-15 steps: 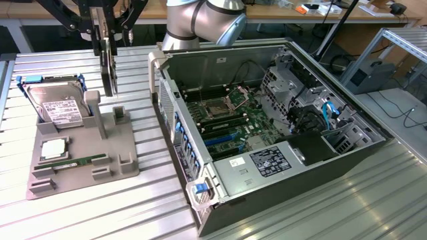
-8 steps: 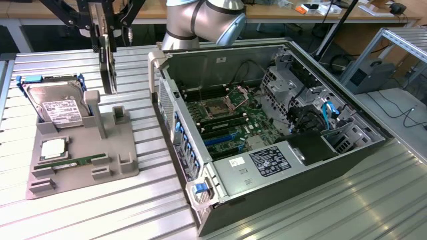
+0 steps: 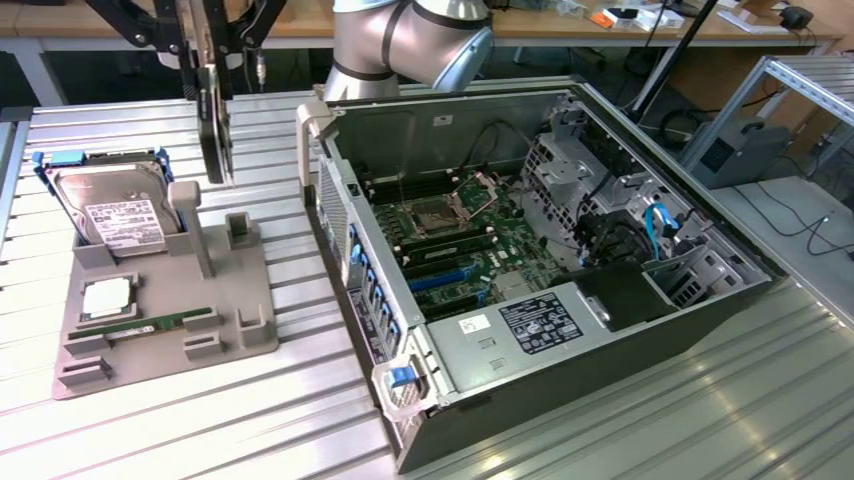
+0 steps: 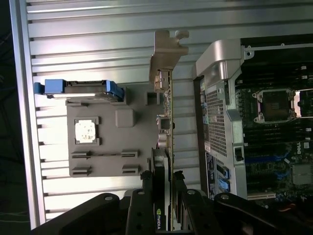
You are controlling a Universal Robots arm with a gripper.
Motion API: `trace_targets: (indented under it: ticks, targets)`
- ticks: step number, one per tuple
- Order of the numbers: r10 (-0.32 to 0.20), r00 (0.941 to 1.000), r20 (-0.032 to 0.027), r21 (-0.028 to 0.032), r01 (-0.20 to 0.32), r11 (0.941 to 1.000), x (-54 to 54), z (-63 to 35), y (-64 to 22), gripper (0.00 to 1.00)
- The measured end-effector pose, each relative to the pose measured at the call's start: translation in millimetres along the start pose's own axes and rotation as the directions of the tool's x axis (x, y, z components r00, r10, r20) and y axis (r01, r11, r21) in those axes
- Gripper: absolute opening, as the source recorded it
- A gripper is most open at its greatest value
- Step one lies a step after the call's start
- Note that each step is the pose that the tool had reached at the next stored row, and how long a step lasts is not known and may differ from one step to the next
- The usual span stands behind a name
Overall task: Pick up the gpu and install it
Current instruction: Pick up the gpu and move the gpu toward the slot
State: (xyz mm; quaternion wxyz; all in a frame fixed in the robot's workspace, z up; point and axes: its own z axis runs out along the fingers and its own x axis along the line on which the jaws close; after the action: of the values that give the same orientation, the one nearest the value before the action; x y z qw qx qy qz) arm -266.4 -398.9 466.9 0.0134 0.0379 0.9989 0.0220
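Tool (image 4: pixel 164 182): partly closed; we see it clamping the graphics card (image 4: pixel 169 115) across both flat faces, at the end opposite the metal bracket (image 4: pixel 166 49).
Card position: hangs edge-on above the grey holder (image 3: pixel 154 355), beside the open computer case (image 3: pixel 400 125), clear of the counter (image 3: pixel 694 400).
Handling: we judge it light, stiff and fragile. Grip the flat faces and avoid the contacts.

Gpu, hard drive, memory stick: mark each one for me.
gpu (image 4: pixel 169 105): wrist view, the card's thin edge.
hard drive (image 3: pixel 122 221): exterior view, its white label.
memory stick (image 3: pixel 158 322): exterior view, its middle.
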Motion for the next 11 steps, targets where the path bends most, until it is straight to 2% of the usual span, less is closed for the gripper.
trace_targets:
  ticks: [11]
  targets:
    - [0.000, 1.0000, -0.0001, 0.0001, 0.000, 1.0000, -0.2, -7.1, 0.3, 0.27]
